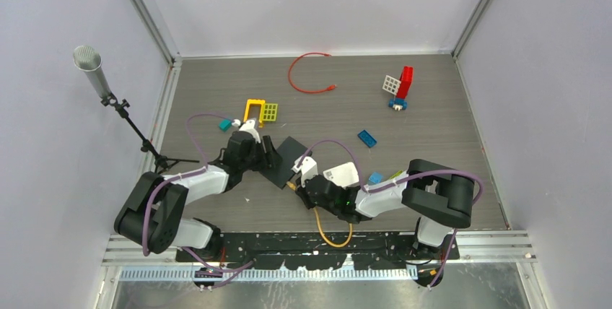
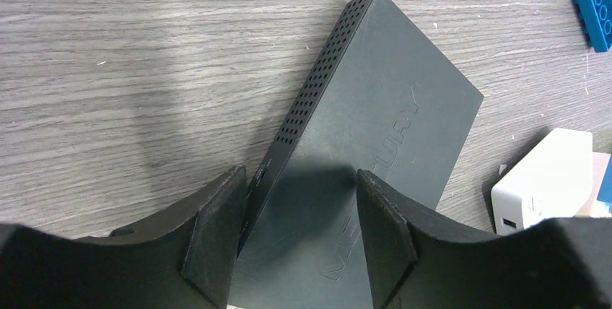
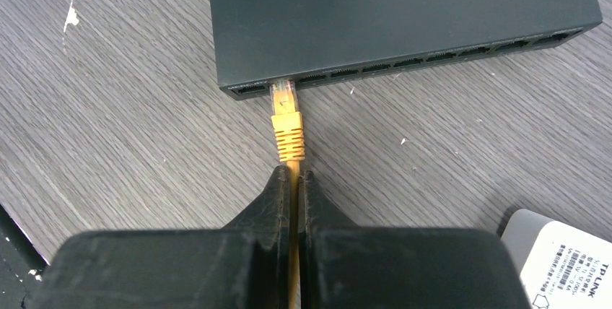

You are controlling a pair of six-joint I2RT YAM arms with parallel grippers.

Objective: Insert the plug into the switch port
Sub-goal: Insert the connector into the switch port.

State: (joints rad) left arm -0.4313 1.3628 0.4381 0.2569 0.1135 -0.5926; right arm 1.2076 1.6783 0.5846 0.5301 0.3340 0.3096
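Right-wrist view: a small yellow plug (image 3: 286, 118) sits at centre frame, its clear tip at the mouth of a port near the left end of the dark switch (image 3: 404, 20), which fills the upper frame. The plug's long axis runs up the frame, nose toward the port row. The right gripper (image 3: 294, 177) has its jaws closed on the yellow cable (image 3: 292, 266) just behind the boot. This looks a sensible hold, since the cable seems limp and the plug light and rigid, with a probably fragile latch. The left gripper (image 2: 296, 237) straddles one end of the switch, jaws apart; whether they clamp it cannot be told. The switch would likely slide on the bench (image 3: 130, 107).
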